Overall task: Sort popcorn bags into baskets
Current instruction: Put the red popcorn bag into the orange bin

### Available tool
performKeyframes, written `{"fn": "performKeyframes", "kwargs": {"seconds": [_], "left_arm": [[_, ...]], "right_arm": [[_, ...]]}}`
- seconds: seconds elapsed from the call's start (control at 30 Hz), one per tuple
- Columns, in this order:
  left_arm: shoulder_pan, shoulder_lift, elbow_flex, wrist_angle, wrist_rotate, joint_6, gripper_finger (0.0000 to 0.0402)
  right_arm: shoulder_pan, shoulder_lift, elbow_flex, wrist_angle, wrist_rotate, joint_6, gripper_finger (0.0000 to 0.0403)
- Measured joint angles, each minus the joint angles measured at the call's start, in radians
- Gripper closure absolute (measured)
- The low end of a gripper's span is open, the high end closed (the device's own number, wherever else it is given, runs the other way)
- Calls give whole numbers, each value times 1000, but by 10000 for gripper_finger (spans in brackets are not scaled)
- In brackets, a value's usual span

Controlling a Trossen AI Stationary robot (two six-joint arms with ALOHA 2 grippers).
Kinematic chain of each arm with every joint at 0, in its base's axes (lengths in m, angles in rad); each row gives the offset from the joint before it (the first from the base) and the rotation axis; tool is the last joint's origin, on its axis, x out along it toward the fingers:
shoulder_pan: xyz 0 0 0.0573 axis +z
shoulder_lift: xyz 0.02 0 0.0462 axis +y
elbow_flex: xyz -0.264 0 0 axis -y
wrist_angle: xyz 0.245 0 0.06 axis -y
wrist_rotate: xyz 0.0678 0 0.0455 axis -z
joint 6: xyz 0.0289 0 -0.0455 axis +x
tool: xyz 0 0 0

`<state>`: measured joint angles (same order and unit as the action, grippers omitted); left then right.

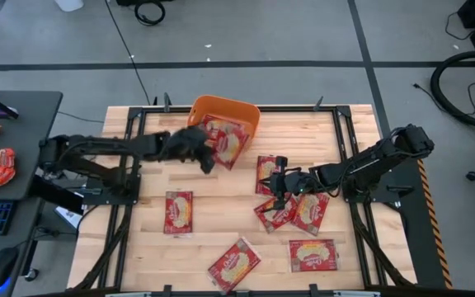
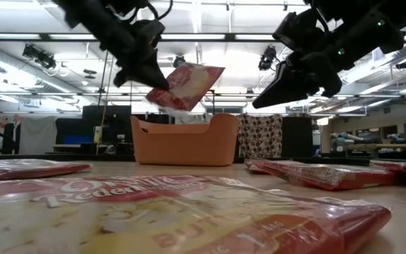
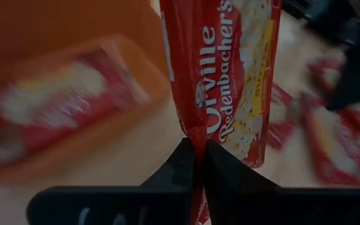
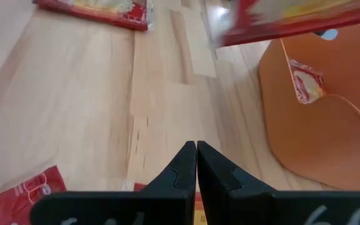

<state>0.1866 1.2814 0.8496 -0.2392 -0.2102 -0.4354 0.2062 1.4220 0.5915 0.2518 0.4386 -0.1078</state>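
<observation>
Wooden slatted table [image 1: 221, 223], black frame, workshop floor around it. Left gripper [image 1: 202, 153]: raised over the table, fingers clamped on the edge of one popcorn bag [image 1: 228, 146], which hangs tilted over the near rim of the orange tub [image 1: 221, 107]; in the low view this bag [image 2: 187, 85] sits in the air just above the tub [image 2: 185, 140]. Another red packet [image 4: 305, 84] lies inside the tub, beyond the held bag. Right gripper [image 1: 280, 186]: fingers pressed together, empty, hovering over the table well to the side of the left gripper, with a cluster of loose bags [image 1: 299, 210] beneath and beside it. Further bags lie flat nearer the front edge: one [image 1: 178, 212], one [image 1: 234, 265], one [image 1: 312, 255].
</observation>
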Motion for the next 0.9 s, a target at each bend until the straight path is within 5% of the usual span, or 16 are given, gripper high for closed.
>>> {"fn": "performKeyframes", "kwargs": {"seconds": [0.43,0.7,0.9], "left_arm": [[314,170,317,-228,83,391,382],[369,363,524,-429,83,793,382],[364,460,548,-439,35,1185,382]], "right_arm": [[0,0,0,-14,-14,29,383],[-11,0,0,-28,-6,29,383],[-11,0,0,-27,-5,69,383]]}}
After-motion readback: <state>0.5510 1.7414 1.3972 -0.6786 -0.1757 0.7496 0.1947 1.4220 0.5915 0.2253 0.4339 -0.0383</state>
